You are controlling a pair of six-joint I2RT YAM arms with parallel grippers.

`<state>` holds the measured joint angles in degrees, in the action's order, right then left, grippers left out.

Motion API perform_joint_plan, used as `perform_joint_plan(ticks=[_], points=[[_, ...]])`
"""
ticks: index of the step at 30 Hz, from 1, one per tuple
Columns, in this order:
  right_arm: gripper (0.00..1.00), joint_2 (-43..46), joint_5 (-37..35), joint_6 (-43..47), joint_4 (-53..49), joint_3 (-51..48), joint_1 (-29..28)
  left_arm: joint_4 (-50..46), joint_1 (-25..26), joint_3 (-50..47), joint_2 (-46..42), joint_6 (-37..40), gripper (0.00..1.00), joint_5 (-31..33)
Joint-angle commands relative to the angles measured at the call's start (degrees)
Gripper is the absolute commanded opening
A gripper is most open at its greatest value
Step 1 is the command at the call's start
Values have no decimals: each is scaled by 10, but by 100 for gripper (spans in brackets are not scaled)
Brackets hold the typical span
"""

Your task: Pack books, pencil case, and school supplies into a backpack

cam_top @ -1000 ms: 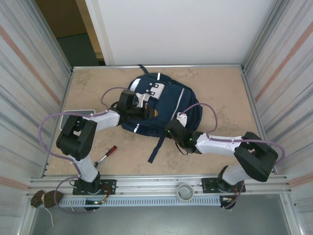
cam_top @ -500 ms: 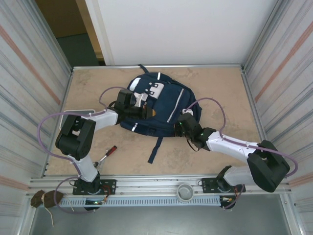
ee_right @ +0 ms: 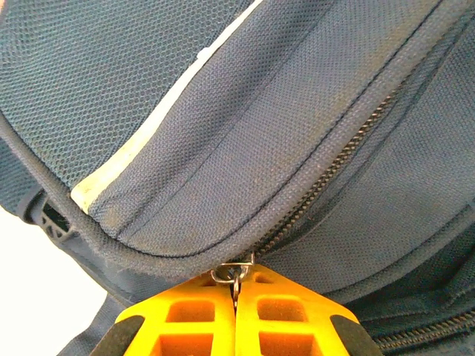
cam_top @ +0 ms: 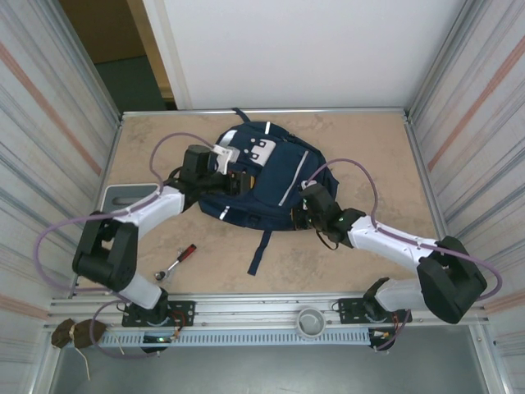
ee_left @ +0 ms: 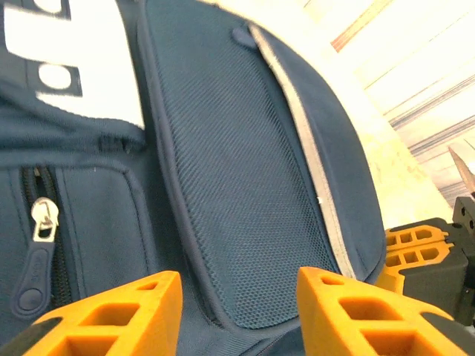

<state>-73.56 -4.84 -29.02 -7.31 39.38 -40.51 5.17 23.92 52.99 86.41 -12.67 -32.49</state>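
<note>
The backpack, of navy woven fabric with thin white stripes, lies flat in the middle of the beige table. The left gripper hovers over its fine mesh pocket, the ribbed orange fingers apart and empty. The right gripper is clenched on the small metal zipper pull, at the end of a curved zipper.

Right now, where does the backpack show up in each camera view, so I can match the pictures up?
Top external: the backpack lies mid-table, between both arms.
Left wrist: its mesh pocket spans the picture above the open left tool.
Right wrist: its fabric covers the upper picture; the shut right tool pinches its zipper pull.
Shared landmark: the backpack's white stripe, beside the mesh.
</note>
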Motion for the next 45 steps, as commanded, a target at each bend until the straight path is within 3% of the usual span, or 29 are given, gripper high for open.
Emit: perform_joint_plan(ticks=[1, 4, 8, 15, 24, 36, 45], points=[[0, 25, 30, 16, -32, 29, 7, -19, 37, -18, -55, 125, 49, 91], [0, 32, 48, 13, -36, 39, 11, 1, 83, -39, -85, 210, 56, 146], [0, 40, 75, 8, -40, 50, 20, 42, 132, -67, -104, 312, 57, 176], [0, 58, 107, -1, -42, 56, 32, 94, 164, -95, -94, 481, 60, 130], [0, 65, 128, -10, -34, 55, 35, 41, 189, -22, -9, 566, 60, 129], [0, 71, 140, -11, -33, 51, 46, 28, 191, 11, 47, 579, 35, 125], [0, 69, 128, 28, -65, 57, 61, 24, 187, 10, 41, 588, 15, 137]])
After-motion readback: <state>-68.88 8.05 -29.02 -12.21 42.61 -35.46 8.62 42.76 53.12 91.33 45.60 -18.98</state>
